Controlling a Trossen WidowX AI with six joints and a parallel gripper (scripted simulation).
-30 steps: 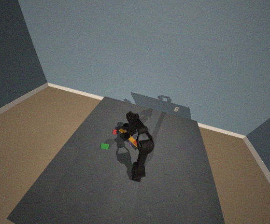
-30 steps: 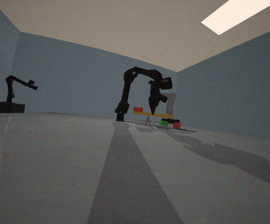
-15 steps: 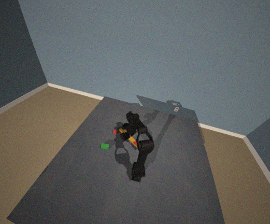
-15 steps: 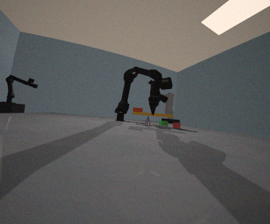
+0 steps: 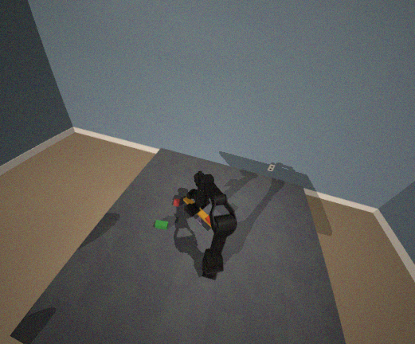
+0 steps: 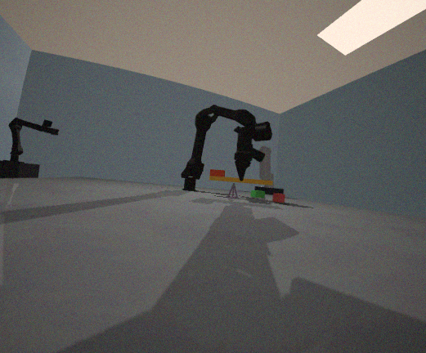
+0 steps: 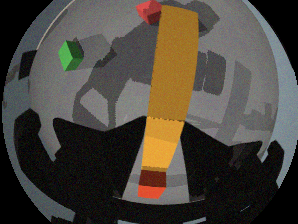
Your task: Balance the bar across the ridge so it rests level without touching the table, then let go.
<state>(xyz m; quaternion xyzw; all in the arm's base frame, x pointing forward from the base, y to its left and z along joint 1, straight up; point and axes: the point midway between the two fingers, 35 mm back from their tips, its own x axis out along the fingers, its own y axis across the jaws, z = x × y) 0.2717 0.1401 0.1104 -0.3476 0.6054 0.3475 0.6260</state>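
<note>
Bar: the long, flat yellow-orange bar (image 5: 203,213) (image 6: 222,179) (image 7: 175,65) is raised off the surface (image 5: 264,287) (image 6: 100,245) (image 7: 130,102), over the ridge, and in the exterior view its right-hand end looks slightly lower; whether it is truly level I cannot tell.
Ridge: the small purplish triangular ridge (image 6: 233,186) stands upright beneath the bar, nearer the end with the load; whether the two touch is too small to tell.
Load: a red-orange rectangular block (image 5: 208,220) (image 6: 217,172) (image 7: 151,192) sits on top of the bar at one end.
Tool: the black two-finger tool (image 5: 193,209) (image 6: 241,179) (image 7: 164,123) points down and is partly open, one finger on each side of the bar; any slight contact at the sides is hidden.
Green block: a green rectangular block (image 5: 161,224) (image 6: 257,194) (image 7: 70,56) lies on the surface, apart from the bar.
Red block: a small red block (image 5: 176,202) (image 6: 279,198) (image 7: 149,11) rests on the surface near the bar's unloaded end.
Background: a second black arm (image 6: 16,136) stands on a dark base, well apart from the bar.
</note>
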